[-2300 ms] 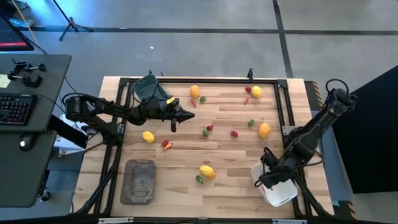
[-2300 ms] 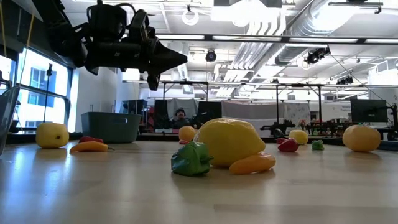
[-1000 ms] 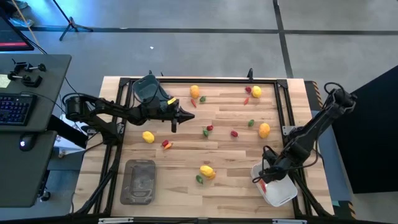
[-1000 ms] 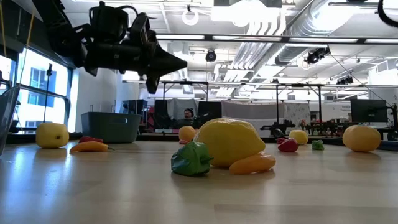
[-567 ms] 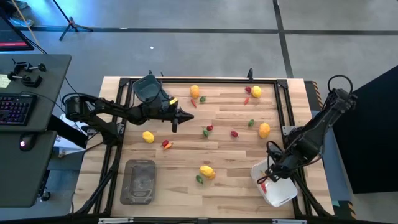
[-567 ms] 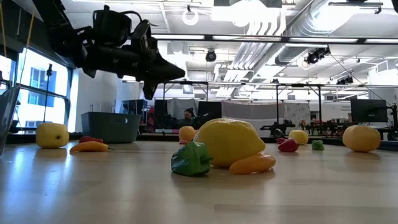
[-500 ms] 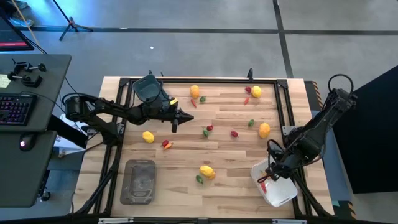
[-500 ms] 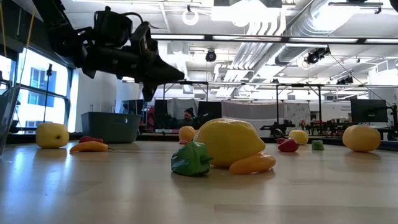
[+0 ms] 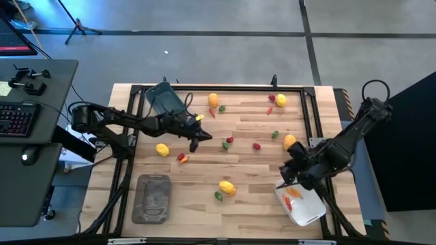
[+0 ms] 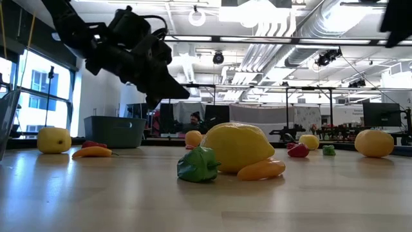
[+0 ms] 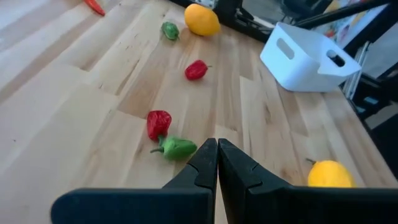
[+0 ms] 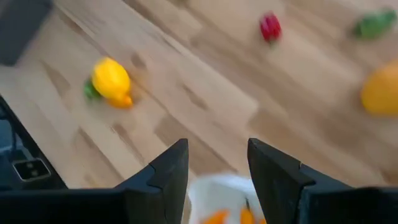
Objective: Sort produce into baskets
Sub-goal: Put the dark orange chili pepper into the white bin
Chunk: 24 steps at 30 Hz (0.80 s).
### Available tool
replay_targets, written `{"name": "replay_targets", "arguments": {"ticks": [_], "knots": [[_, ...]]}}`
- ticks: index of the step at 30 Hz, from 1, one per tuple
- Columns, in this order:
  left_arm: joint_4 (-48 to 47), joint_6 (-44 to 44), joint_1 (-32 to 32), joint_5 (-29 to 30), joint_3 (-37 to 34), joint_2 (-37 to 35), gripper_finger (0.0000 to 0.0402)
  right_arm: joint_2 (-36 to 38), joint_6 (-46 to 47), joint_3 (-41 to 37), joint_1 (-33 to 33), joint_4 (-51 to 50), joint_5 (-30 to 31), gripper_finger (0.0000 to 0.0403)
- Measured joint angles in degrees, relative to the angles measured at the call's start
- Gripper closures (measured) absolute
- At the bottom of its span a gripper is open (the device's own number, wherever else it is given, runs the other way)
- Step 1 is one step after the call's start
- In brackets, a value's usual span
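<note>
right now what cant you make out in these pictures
- High view: the small orange-red pieces in the white plastic tub are too small to name.
- Right wrist view: motion blur; the white tub is cut by the edge and partly hidden by the open right end effector.
- Low view: the deep blue-grey tub hides its own contents.
- High view: the shallow grey tray's contents are unclear.
</note>
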State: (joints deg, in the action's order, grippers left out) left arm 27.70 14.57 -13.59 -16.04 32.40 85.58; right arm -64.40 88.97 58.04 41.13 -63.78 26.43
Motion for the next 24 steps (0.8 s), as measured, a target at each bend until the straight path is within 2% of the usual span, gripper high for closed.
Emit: {"name": "replay_targets", "arguments": {"ticks": [4, 17, 20, 24], "knots": [[-1.1, -0.7, 0.3, 1.0, 0.5, 0.0, 0.0401, 0.0, -5.0, -2.1, -4.3, 4.7, 3.7, 0.0247], [-1.5, 2.3, 0.2, 2.4, 0.6, 0.0, 0.0401, -0.2, -2.0, -13.0, -25.8, 17.8, 15.2, 0.0247], [-2.0, 2.7, 0.2, 4.1, 0.6, 0.0, 0.0401, -0.2, -2.0, -15.3, -31.6, 20.1, 15.2, 0.0246], [-2.2, 3.2, 0.1, 4.8, 0.6, 0.0, 0.0401, -0.6, -5.1, -17.7, -40.1, 20.9, 11.1, 0.0232]]}}
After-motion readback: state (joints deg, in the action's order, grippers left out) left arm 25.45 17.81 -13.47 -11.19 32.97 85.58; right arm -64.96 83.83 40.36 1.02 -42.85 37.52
